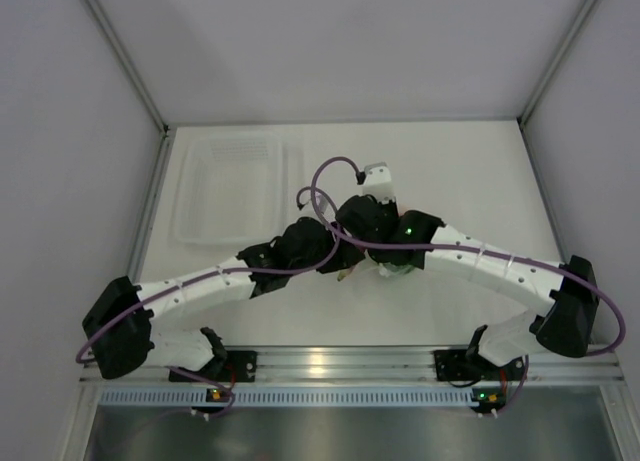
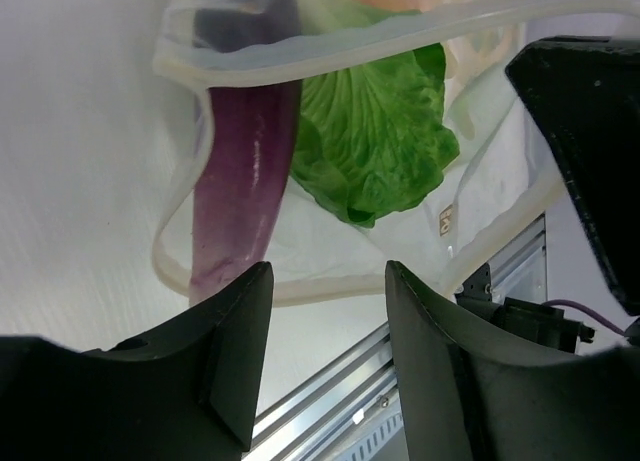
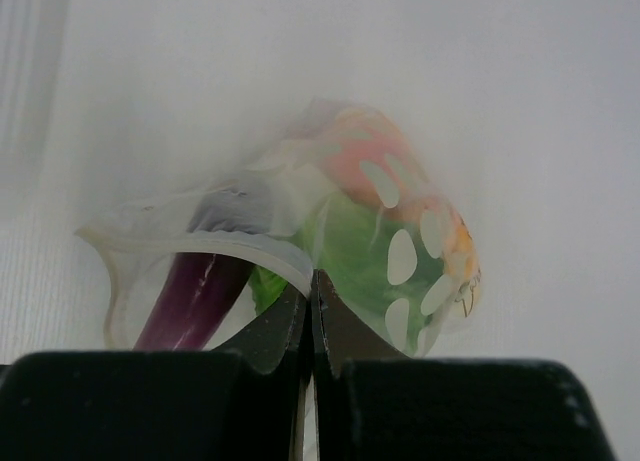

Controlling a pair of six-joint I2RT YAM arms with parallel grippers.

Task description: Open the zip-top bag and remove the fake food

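We see the zip-top bag [image 3: 405,256] as a soft, clear pouch with a thick milky rim and white oval dots. It hangs from the right fingers above the pale counter [image 1: 450,171], between the two wrists and mostly hidden under them in the top view. Inside it are a glossy, slim purple eggplant [image 2: 240,181], a ruffled, veined green lettuce [image 2: 375,141] and a smooth orange-pink peach [image 3: 360,171].

The right fingers [image 3: 345,341] are pressed together with no gap, pinching the near rim of the bag's mouth. The left fingers [image 2: 235,351] stand well apart with nothing between them. The bag's lower rim curves just beyond their tips, and we cannot tell whether it touches them.

Only the top view shows the whole rigid clear tray [image 1: 230,186], well apart to the left. The left wrist view looks straight into the gaping mouth, which the right wrist view also shows open. The dots are clear only from the right wrist.
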